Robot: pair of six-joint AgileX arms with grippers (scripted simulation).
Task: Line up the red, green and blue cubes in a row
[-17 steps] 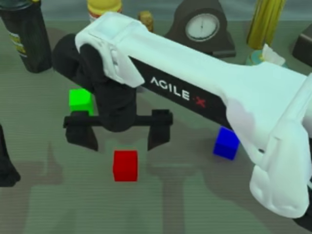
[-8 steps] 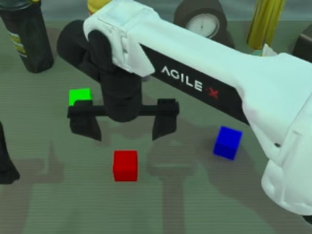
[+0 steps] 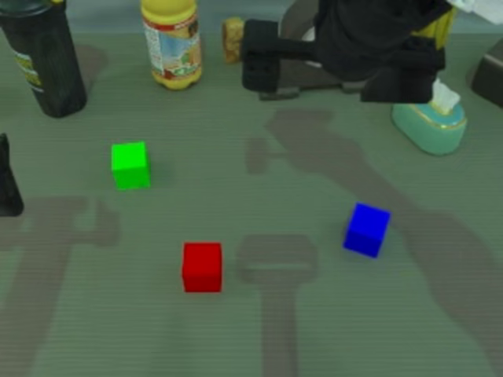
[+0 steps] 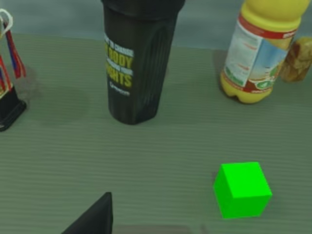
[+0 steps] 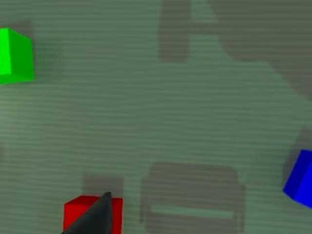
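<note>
Across the bench (image 3: pixel 236 338) you now see all three cubes uncovered — the right arm, which a second ago stretched over the middle, has pulled back to the far edge. Your right gripper (image 3: pixel 338 67) hangs there with its fingers spread wide and holding nothing, in front of the clock. The red cube (image 3: pixel 202 267) sits nearest the front, the green cube (image 3: pixel 130 165) lies back and to the left, and the blue cube (image 3: pixel 366 229) rests to the right, turned slightly askew — none has shifted. Your left gripper (image 3: pixel 8 184) sits at the left edge; you cannot tell its fingers' state.
</note>
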